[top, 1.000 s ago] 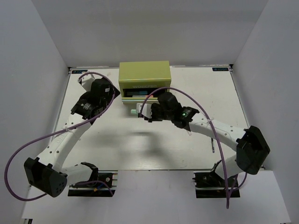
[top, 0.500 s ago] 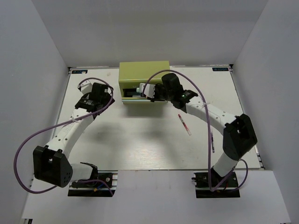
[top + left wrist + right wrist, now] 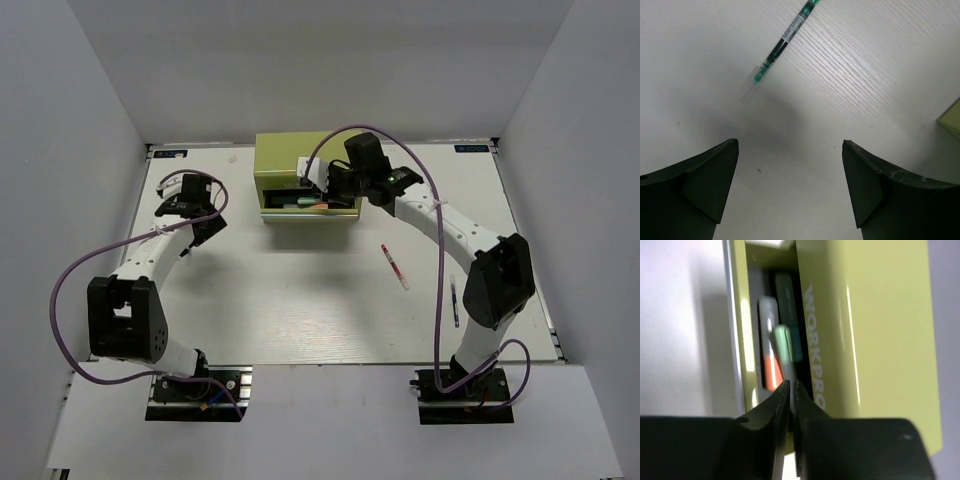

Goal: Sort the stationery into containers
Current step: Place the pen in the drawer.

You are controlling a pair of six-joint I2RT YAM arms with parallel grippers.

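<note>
The olive tool chest (image 3: 305, 160) stands at the back with its upper drawer (image 3: 308, 204) pulled open. My right gripper (image 3: 325, 187) hangs over the drawer, shut and empty, and the pale green marker (image 3: 782, 345) lies in the drawer (image 3: 752, 315). An orange/grey marker (image 3: 771, 374) and a teal stick (image 3: 787, 295) lie inside. My left gripper (image 3: 187, 200) is open and empty above the table, left of the chest. A thin green pen (image 3: 782, 42) lies ahead of its fingers (image 3: 705, 180). A red-white pen (image 3: 394, 266) and a dark blue pen (image 3: 454, 303) lie on the right.
The chest's corner (image 3: 952, 117) shows at the right edge of the left wrist view. White walls close in the table on the left, right and back. Purple cables loop off both arms.
My right gripper carried the pale green marker from in front of the chest up over the open drawer. My left arm swung down and to the left, away from the chest.
</note>
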